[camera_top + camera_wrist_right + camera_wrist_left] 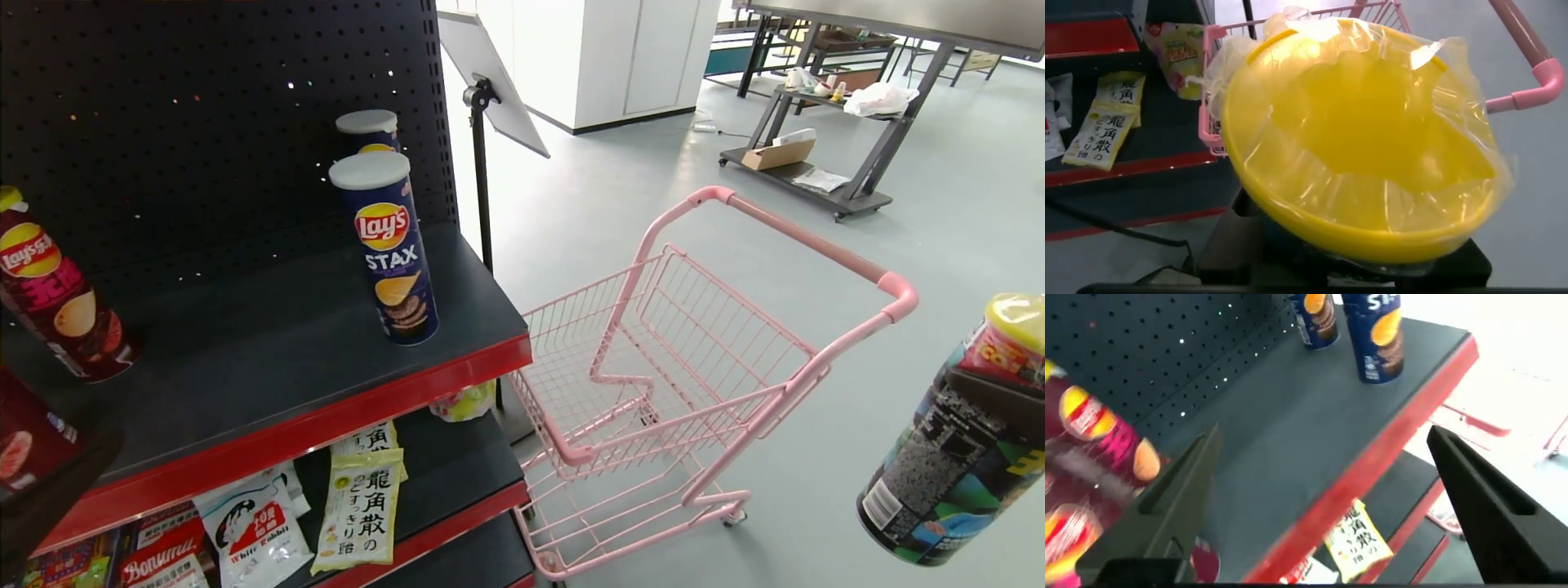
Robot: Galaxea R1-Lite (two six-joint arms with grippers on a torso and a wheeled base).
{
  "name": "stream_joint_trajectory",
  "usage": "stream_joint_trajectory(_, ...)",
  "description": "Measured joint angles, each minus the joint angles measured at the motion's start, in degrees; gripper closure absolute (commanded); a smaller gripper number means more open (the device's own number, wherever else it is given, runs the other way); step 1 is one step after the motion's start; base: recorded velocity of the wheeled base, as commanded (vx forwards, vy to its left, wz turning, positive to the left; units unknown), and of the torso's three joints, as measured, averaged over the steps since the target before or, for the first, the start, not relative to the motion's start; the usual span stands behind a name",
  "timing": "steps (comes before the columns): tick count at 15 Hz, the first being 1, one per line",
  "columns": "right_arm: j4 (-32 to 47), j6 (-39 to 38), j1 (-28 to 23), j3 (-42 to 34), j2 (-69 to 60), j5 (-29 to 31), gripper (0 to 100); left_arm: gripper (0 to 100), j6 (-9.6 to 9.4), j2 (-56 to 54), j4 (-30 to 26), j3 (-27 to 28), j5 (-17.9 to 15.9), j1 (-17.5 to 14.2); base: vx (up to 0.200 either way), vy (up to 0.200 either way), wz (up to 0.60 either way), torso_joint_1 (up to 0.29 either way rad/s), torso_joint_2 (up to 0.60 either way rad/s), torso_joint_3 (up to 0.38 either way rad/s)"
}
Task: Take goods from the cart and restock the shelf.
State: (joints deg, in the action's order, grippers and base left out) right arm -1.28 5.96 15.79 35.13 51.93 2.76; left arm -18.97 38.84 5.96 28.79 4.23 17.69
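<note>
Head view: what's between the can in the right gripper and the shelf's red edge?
The pink cart stands between them, its basket near the shelf and its handle toward the can in the right gripper. The head view shows it.

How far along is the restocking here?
Done: two dark-blue white-lidded crisp tubes and two red crisp tubes sit on the black top shelf. In hand: the right pincer is shut on a yellow-lidded cylindrical can, beside the pink wire cart. Left: shelving that can; the cart's basket looks empty. The left pincer is open over the shelf.
</note>
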Motion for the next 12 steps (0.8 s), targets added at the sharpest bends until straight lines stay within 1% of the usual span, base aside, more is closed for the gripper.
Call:
stream_joint_trajectory(1, 0.0, 0.0, 0.0, 0.0, 0.1, 0.0, 100, 0, -0.07, 0.0, 0.1, 0.0, -0.1, 0.0, -0.2, 0.0, 0.0, 0.002, -0.02, 0.002)
stream_joint_trajectory(4, 0.2, 0.0, 0.0, -0.4, 0.2, 0.0, 100, 0, -1.12, 0.0, 0.1, 0.0, -0.1, 0.0, 0.0, 0.0, 0.6, -0.001, 0.0, 0.004)
stream_joint_trajectory(11, 0.0, 0.1, 0.1, -0.7, 0.3, -0.1, 100, 0, -1.17, -0.1, 0.2, 0.2, -0.1, 0.0, 0.0, 0.0, 0.6, 0.001, 0.0, 0.003)
stream_joint_trajectory(12, 0.0, 0.1, 0.1, -0.8, 0.2, -0.1, 100, 0, -1.17, -0.1, 0.2, 0.2, -0.1, 0.0, 0.0, 0.0, 0.0, 0.0, 0.0, 0.0)
